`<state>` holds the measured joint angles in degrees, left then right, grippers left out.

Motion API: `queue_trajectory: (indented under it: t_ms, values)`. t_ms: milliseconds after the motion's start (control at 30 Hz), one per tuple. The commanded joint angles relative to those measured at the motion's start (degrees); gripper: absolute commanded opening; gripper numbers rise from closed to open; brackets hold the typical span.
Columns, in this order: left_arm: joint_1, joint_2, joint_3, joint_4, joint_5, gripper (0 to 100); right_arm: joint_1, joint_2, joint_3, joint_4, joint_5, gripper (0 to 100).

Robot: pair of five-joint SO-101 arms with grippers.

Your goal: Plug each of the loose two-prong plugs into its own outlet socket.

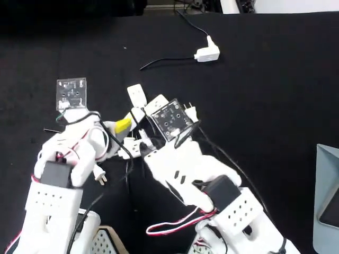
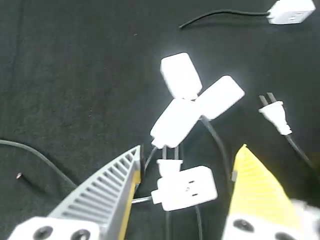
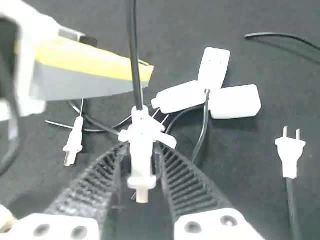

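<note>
A: High view?
B: The socket cluster (image 1: 142, 100) sits central, with a loose plug (image 1: 190, 112) just right of it.
A: Left wrist view?
B: The left gripper (image 2: 190, 149) gapes wide, a single socket (image 2: 186, 189) between its fingers.
A: Right wrist view?
B: The right gripper (image 3: 140, 148) clamps another plug (image 3: 141, 134), cord end facing the cluster.

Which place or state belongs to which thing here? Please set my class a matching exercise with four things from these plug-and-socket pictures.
Things
1. right pincer
2. left pincer
3. three-way socket cluster
4. lone white block on a cord

Places or states
A. at the table's far side, apart from the rest
B. open, grey and yellow fingers spread wide
C. shut on a white plug with a black cord
D. three white heads fanned out from one centre

Pairs: 1-C, 2-B, 3-D, 4-A.
</note>
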<state>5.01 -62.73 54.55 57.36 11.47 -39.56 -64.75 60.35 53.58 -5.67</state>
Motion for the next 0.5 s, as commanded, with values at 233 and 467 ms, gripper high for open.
queue_trajectory:
  t_ms: [233,467]
  values:
    - [14.8,-23.1,6.2,0.7,-7.4,29,-1.9,1.5,-0.2,-1.3,-0.6,1.1]
    - [9.9,-28.0,8.8,0.7,-8.2,29,1.4,1.4,0.0,-1.1,-0.6,1.1]
